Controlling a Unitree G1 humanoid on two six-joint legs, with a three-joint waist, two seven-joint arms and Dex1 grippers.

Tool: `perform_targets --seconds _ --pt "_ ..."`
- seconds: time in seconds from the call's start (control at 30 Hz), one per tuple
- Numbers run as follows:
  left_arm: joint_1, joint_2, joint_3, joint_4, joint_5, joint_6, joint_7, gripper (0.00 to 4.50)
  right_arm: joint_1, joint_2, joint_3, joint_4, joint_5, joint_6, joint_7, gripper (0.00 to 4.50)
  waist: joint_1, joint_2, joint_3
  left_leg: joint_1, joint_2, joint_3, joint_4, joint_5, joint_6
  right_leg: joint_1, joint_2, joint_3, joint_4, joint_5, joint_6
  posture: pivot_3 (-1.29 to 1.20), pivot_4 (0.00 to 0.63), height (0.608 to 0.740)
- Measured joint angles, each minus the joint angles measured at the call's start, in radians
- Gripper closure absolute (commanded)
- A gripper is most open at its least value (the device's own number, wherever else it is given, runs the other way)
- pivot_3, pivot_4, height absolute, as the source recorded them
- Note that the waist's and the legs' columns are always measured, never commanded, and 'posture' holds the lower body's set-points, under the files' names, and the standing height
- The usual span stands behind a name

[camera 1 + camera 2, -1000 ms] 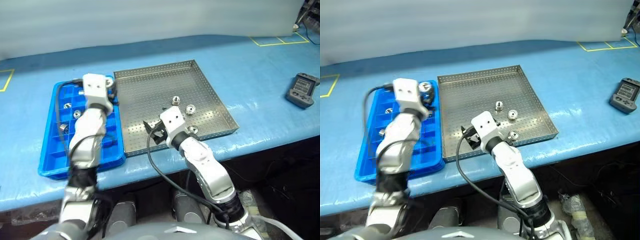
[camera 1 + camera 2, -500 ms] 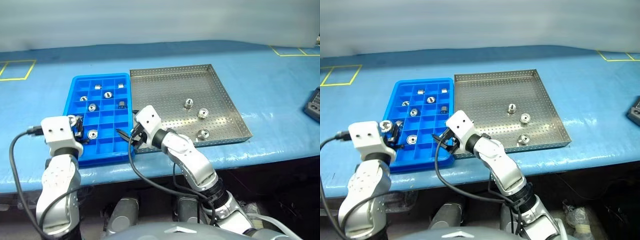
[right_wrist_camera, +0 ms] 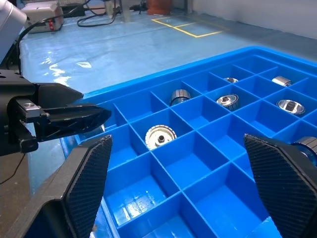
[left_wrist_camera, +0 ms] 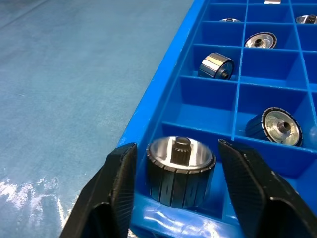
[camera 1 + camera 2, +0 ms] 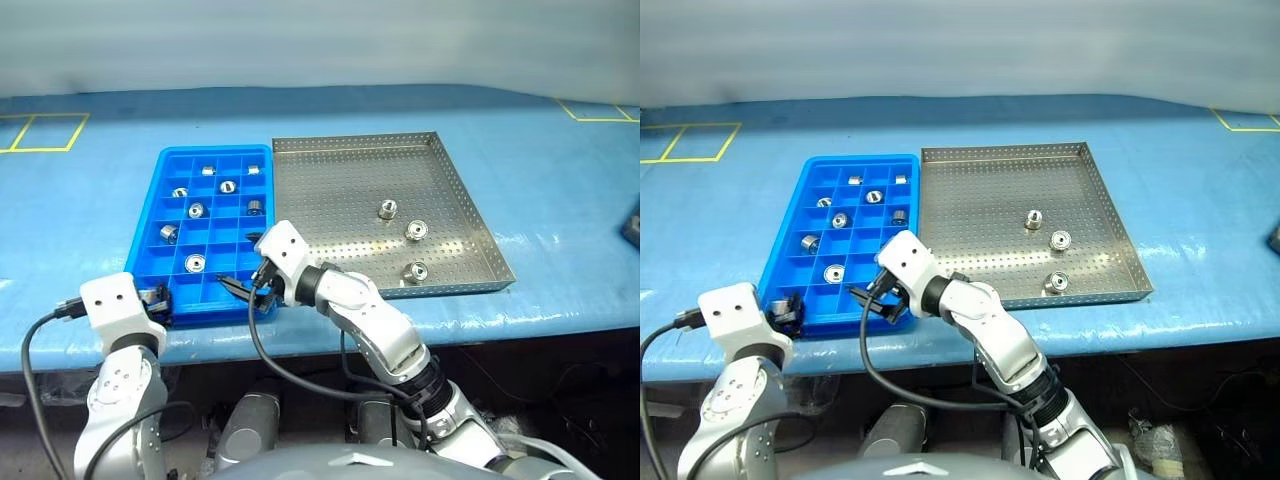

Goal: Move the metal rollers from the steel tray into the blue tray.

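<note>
Left jaws parted, roller [image 4: 180, 168] between them, in blue tray [image 4: 163, 94] corner

The left gripper [image 4: 176, 163] sits low at about 8 o'clock in the head views, its two black fingers [image 4: 116, 173] spread apart. The right gripper [image 5: 243, 290] reaches across toward 9 o'clock from a bent arm, its jaws standing wide open, fingers [image 3: 91, 173] far apart.

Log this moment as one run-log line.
left tool: open, roller released in blue tray | right tool: open, empty | steel tray: three rollers left
</note>
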Motion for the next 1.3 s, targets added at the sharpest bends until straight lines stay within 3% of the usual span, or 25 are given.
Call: perform_targets --seconds 0.07,0.17,0.37,0.5,0.73,1.0,1.3 --pt "-0.049 0.014 -0.001 0.003 -0.008 -0.001 -0.008 0.02 0.01 0.0 -0.006 -0.013 -0.003 0.001 -0.019 0.0 -0.002 0.0 0.0 0.0 0.0 0.0 0.0 0.0 0.0 0.0 0.0 0.0 0.0 0.0 0.0 0.13 0.15 0.74" --pt "-0.115 0.046 -0.025 0.017 -0.022 -0.034 -0.041 0.02 0.024 0.0 -0.03 -0.038 -0.024 0.005 -0.077 0.0 -0.008 0.0 0.0 0.0 0.0 0.001 0.0 0.0 0.0 0.0 0.0 0.0 0.0 0.0 0.0 0.08 0.15 0.74" --pt "-0.167 0.14 -0.197 0.144 -0.011 -0.198 -0.143 0.02 0.032 0.044 -0.189 -0.036 -0.085 0.048 -0.286 0.0 -0.029 0.0 0.0 -0.001 0.0 0.002 0.0 0.0 0.0 -0.001 0.0 0.001 -0.001 0.0 0.0 -0.01 0.15 0.74" --pt "-0.189 0.178 -0.337 0.211 -0.017 -0.365 -0.251 0.02 -0.035 0.093 -0.311 0.029 -0.138 0.04 -0.46 0.0 -0.056 0.0 0.0 -0.001 0.0 0.003 -0.001 0.0 0.0 -0.001 -0.001 0.002 -0.001 0.0 0.0 -0.02 0.15 0.74" --pt "-0.186 0.226 -0.464 0.243 -0.035 -0.415 -0.375 0.02 -0.172 0.137 -0.462 0.237 -0.159 0.025 -0.639 0.0 -0.094 0.002 0.0 0.0 0.001 0.004 -0.004 0.0 0.001 -0.002 0.0 0.003 -0.001 0.0 -0.002 -0.01 0.15 0.74" --pt "-0.165 0.211 -0.532 0.248 -0.034 -0.415 -0.389 0.02 -0.232 0.135 -0.515 0.429 -0.165 0.006 -0.72 0.0 -0.098 0.003 0.001 0.0 0.001 0.005 -0.004 0.001 0.001 -0.002 0.0 0.003 -0.001 0.001 -0.001 0.02 0.15 0.74" --pt "-0.135 0.193 -0.568 0.249 -0.03 -0.395 -0.375 0.02 -0.213 0.136 -0.523 0.428 -0.144 0.008 -0.708 0.0 -0.093 0.004 0.001 0.001 0.001 0.005 -0.004 0.001 0.002 -0.002 0.0 0.003 -0.001 0.001 -0.001 0.04 0.15 0.74"
